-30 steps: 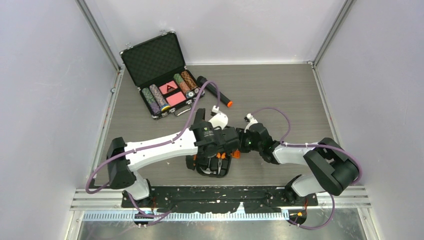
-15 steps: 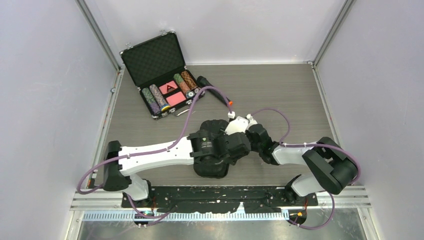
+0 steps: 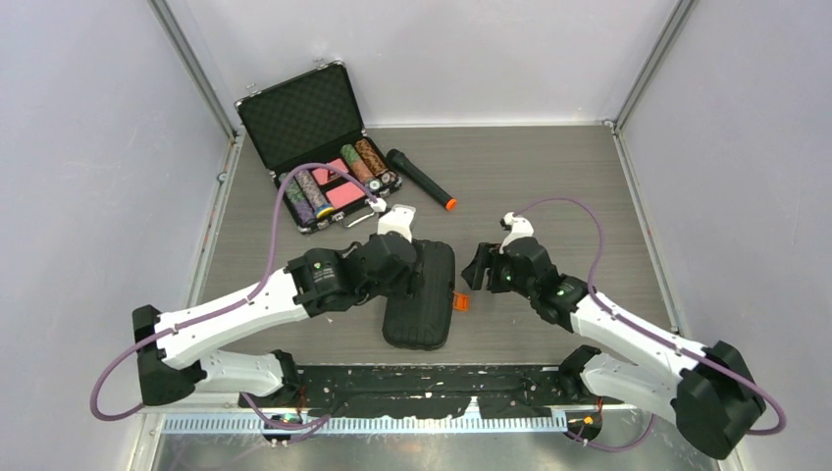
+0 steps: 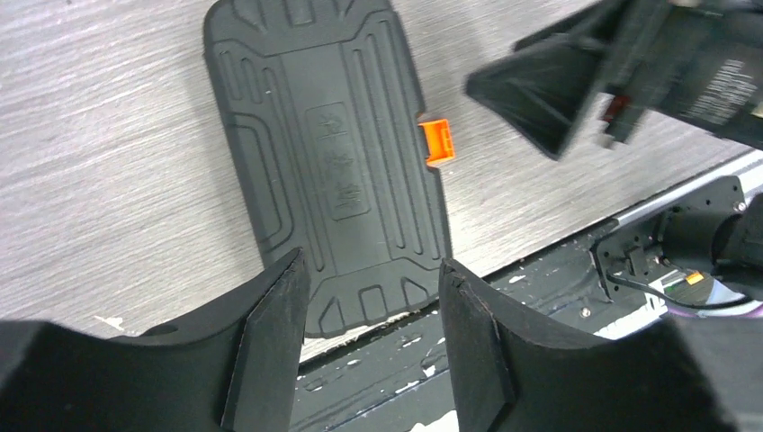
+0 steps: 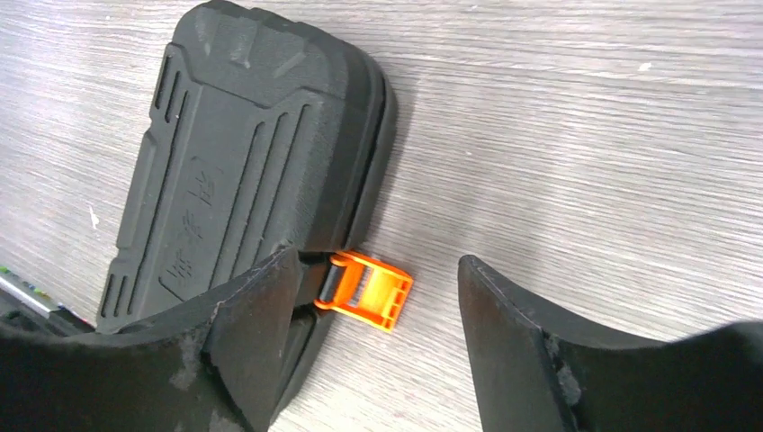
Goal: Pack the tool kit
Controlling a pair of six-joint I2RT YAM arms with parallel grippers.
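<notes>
The tool kit (image 3: 420, 294) lies closed on the table, a black ribbed case (image 4: 324, 162) whose orange latch (image 3: 458, 301) sticks out flat from its right side. No hand tools show. My left gripper (image 3: 412, 278) hovers over the case's left part, open and empty (image 4: 371, 301), with the case's near end seen between its fingers. My right gripper (image 3: 474, 271) hangs just right of the case, open (image 5: 378, 263). In the right wrist view the unfastened latch (image 5: 369, 288) lies below the gap between its fingers and nothing is held.
An open metal-edged poker chip case (image 3: 319, 167) stands at the back left, with a black flashlight with an orange tip (image 3: 422, 180) beside it. The black base plate (image 3: 432, 385) runs along the near edge, close to the case's near end. Grey walls enclose the table.
The case, open with tools showing a second ago, now lies closed. Both arms have drawn back from it, left arm leftward and right arm rightward, and both grippers have opened wider.
</notes>
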